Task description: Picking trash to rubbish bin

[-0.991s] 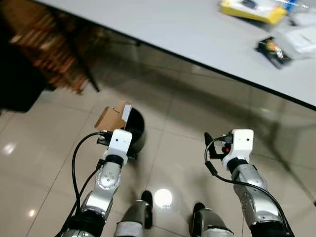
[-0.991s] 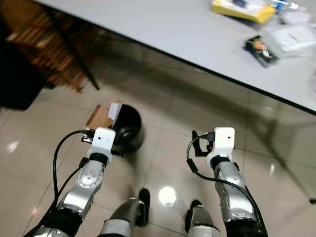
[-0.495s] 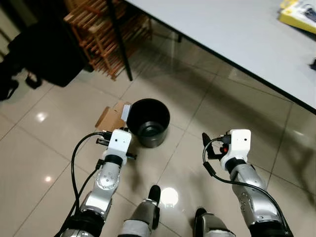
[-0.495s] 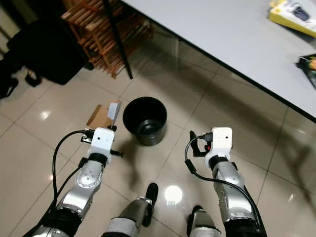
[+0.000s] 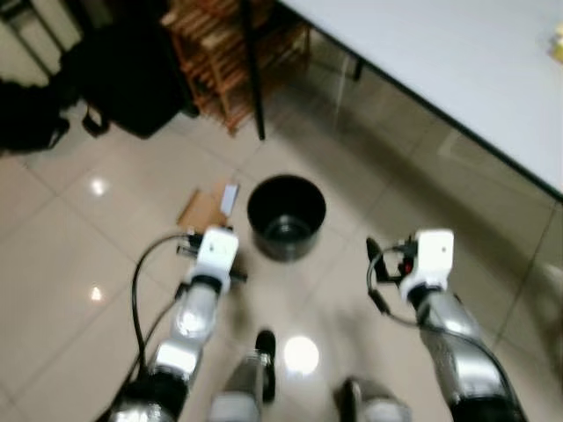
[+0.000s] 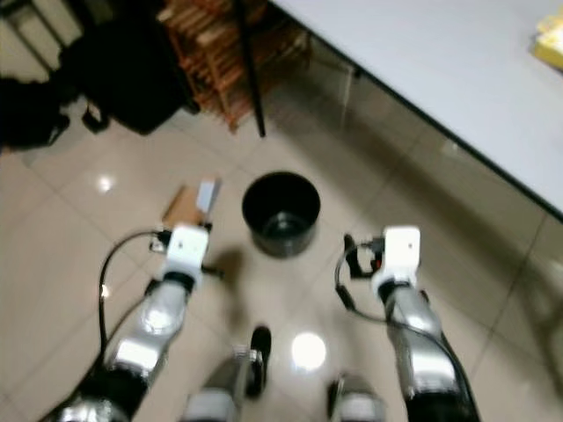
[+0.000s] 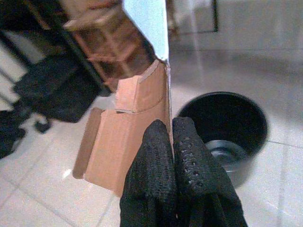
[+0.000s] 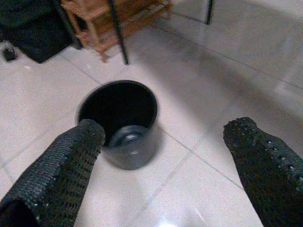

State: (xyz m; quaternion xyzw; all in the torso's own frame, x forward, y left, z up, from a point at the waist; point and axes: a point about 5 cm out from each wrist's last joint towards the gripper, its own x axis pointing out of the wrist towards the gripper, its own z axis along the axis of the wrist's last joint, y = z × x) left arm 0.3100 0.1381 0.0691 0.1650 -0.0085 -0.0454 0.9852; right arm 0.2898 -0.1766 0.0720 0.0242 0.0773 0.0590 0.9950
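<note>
No readable text, labels, brands or numbers anywhere.
Head views are motion-blurred. The flattened cardboard piece (image 7: 124, 137) shows plain brown faces and a blank pale panel, no print. The black rubbish bin (image 8: 120, 122) has no markings on its wall or rim. A yellow item (image 6: 552, 40) at the edge of the white table (image 6: 457, 70) is too blurred to read.

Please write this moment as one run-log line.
left gripper: shut on cardboard piece | right gripper: open | black bin: on floor ahead
</note>
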